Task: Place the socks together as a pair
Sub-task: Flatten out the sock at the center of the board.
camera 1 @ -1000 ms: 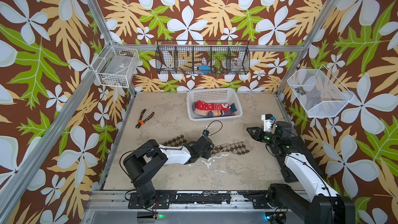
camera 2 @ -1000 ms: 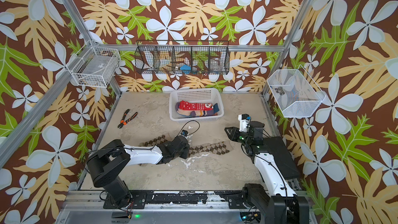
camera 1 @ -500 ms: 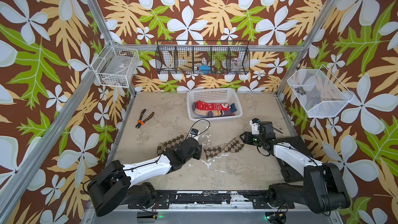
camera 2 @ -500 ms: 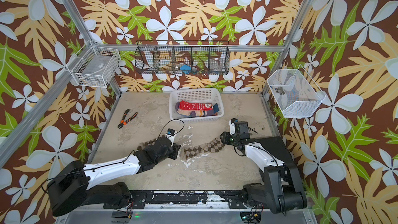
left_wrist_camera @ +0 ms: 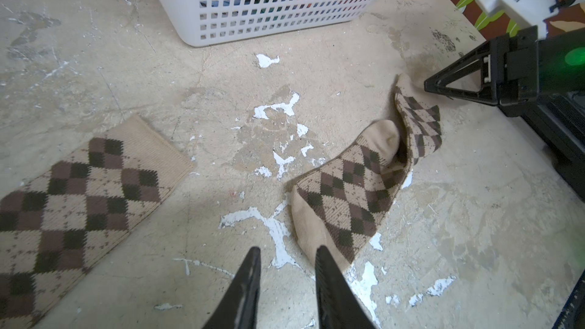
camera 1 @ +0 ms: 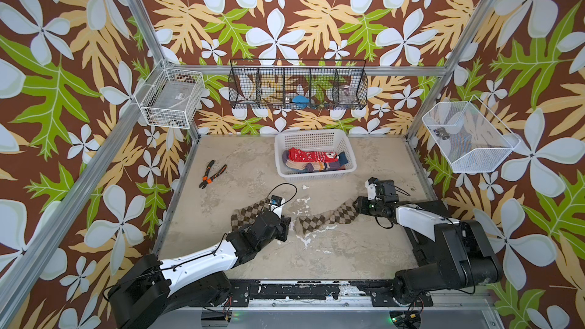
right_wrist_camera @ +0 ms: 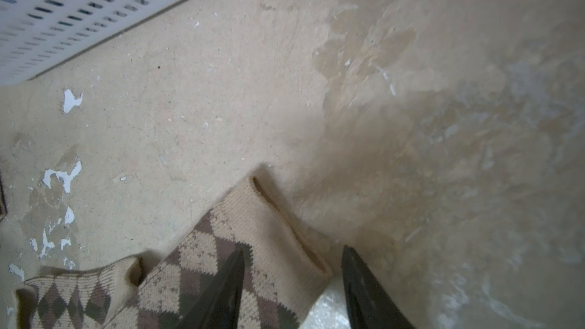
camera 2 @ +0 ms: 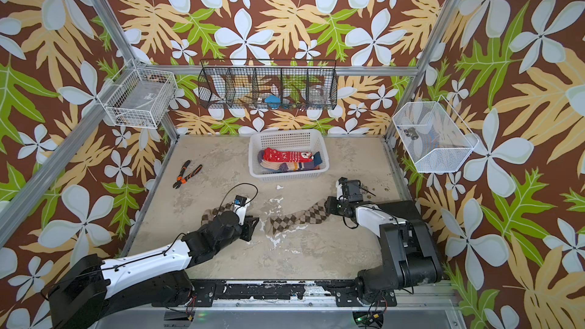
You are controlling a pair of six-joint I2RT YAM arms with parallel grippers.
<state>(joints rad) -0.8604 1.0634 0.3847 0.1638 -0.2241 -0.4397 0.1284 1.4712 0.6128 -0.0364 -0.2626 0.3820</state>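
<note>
Crumpled argyle sock [camera 1: 326, 218] is lying mid-frame, right of its flat mate [camera 1: 245, 216], left gripper [left_wrist_camera: 288, 250] hovering narrowly parted at its toe, right gripper [right_wrist_camera: 293, 251] gaping wider over its cuff, both empty; I'd be pinching both ends taut and laying it squarely on the mate.

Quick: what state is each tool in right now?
Left tool: open, holding nothing.
Right tool: open over the cuff of the brown argyle knit sock, not gripping it.
</note>
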